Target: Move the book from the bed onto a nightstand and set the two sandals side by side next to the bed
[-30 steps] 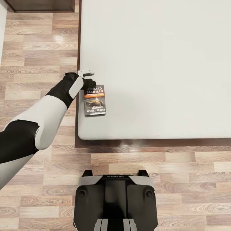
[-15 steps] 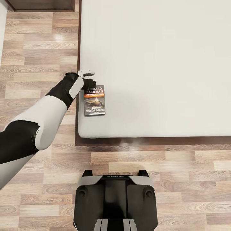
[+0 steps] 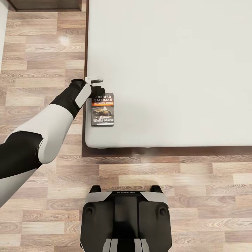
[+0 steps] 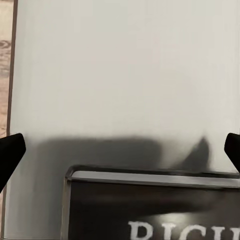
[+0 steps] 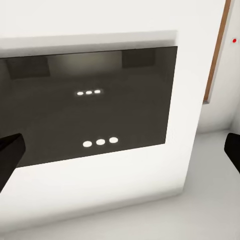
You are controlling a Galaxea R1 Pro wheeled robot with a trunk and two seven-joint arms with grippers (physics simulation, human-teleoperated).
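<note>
The book [image 3: 103, 109], dark grey with white "RICHARD BACHMAN" lettering and an orange band, lies flat on the bed [image 3: 175, 70] near the light grey mattress's left front corner. My left gripper [image 3: 96, 87] hangs at the book's far short edge. In the left wrist view that gripper [image 4: 121, 150] is open, its black fingertips [image 4: 10, 152] spread wide, with the book's edge [image 4: 150, 176] low between them on the mattress [image 4: 125, 65]. My right gripper [image 5: 120, 150] is open and holds nothing. The sandals are out of view.
A dark brown nightstand [image 3: 45, 5] stands on the wood plank floor [image 3: 42, 52] at the bed's far left. The bed's dark frame [image 3: 168, 151] runs along the near edge, and my base [image 3: 126, 217] is in front of it. The right wrist view faces a white wall with a dark recessed panel [image 5: 90, 105].
The bed's near edge and the floor have slid slightly up the picture, a small camera shift. The left arm and the book keep their place in the picture.
</note>
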